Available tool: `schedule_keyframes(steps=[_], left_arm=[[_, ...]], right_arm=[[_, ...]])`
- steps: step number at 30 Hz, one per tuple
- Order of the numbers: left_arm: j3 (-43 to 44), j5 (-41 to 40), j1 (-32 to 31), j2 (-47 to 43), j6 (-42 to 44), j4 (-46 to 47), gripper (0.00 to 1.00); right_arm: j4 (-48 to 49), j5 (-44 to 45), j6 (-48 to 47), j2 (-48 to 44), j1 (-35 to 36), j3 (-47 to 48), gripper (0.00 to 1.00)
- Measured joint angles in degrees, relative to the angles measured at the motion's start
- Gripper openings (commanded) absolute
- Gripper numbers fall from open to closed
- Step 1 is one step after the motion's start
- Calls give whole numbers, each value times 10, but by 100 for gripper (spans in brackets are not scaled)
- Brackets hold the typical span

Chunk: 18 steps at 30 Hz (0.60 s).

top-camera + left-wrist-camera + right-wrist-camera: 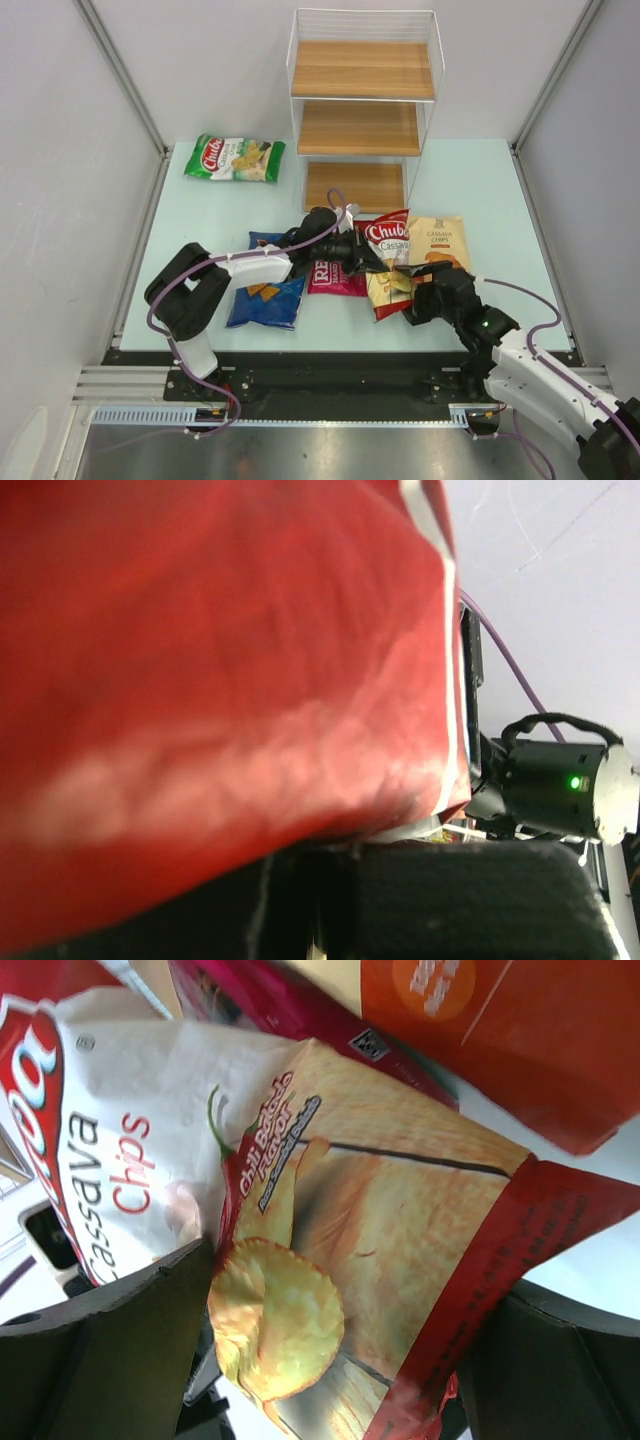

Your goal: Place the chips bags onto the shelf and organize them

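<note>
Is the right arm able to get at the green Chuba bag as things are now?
Probably not: the green Chuba bag lies far left, and the left arm, holding the red Chuba cassava bag, crosses the way.

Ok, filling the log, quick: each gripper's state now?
Left gripper: closed on the red Chuba bag.
Right gripper: open around that bag's lower end.
</note>
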Motion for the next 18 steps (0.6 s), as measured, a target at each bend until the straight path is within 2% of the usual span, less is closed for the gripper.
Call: schedule_keyframes(steps=[7,18], left_arm=[[0,29,7,0,-16,7,0],[0,38,18,0,-50,17,0]], right_arm=[[1,57,66,-8,78,0,94],[19,133,101,6,135,1,94]])
